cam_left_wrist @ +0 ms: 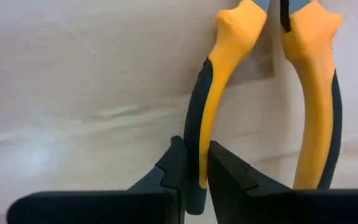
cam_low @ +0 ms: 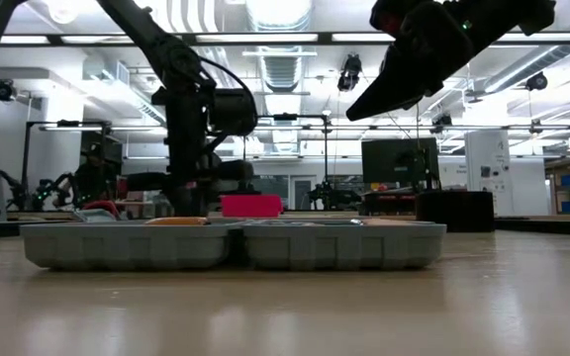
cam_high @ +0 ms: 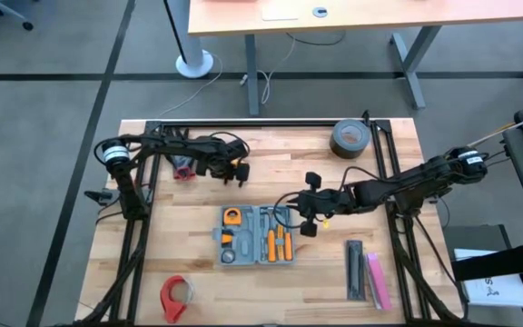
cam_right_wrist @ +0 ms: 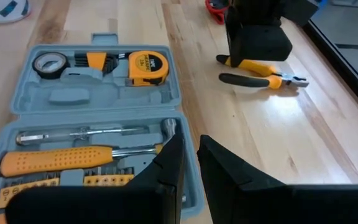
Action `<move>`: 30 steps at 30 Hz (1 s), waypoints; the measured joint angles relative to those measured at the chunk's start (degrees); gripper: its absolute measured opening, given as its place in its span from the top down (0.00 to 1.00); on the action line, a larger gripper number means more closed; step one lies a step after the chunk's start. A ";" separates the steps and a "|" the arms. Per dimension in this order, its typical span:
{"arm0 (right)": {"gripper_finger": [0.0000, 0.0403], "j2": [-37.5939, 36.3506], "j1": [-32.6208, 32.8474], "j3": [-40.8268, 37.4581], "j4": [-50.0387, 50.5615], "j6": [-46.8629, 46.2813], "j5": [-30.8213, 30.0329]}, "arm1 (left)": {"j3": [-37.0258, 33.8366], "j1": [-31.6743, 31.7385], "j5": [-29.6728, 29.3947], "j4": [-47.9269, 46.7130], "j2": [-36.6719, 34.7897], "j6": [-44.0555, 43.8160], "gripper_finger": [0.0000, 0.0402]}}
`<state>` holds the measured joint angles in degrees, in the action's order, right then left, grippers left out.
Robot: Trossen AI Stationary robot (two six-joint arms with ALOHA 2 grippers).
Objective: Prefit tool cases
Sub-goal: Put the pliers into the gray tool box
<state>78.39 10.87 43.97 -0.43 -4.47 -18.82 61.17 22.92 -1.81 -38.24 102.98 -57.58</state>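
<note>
At tabletop centre the tool case [cam_high: 259,235] lies open. Left claw [cam_left_wrist: 191,177], toward 10 o'clock, pinches one handle of the pliers [cam_left_wrist: 225,81]; single-handle grip may pivot or slip on lifting. Right claw [cam_right_wrist: 190,163], pressed together, hovers beside the case.

Bare table [cam_high: 189,236] lies left of the open tool case [cam_high: 258,235], and more between the case and the black and pink bars [cam_high: 367,270]. The right claw [cam_high: 309,216] hangs over the case's far right corner. A tape roll [cam_high: 350,138] blocks the far edge
</note>
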 joint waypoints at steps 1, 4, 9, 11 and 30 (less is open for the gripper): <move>0.92 0.00 0.00 0.00 0.00 0.02 0.01 | 0.15 -0.04 0.55 -0.21 0.00 0.11 0.91; 0.92 0.00 0.00 0.00 0.10 0.02 0.01 | 1.38 -0.13 1.54 -2.14 0.02 1.12 0.91; 0.92 0.00 0.06 0.00 0.25 0.00 0.01 | 5.32 -0.55 1.11 -7.19 -0.14 2.50 0.91; 0.92 0.00 0.13 0.00 0.46 0.00 0.01 | 7.02 -0.80 0.51 -8.58 -0.58 2.96 0.91; 0.92 -1.75 0.37 -0.13 7.55 -1.04 0.18 | 17.44 -19.94 -1.72 -22.34 -1.79 -13.70 0.91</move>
<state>76.64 11.25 43.83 7.12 -5.51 -18.64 78.60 2.98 -3.53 -60.59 101.19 -71.27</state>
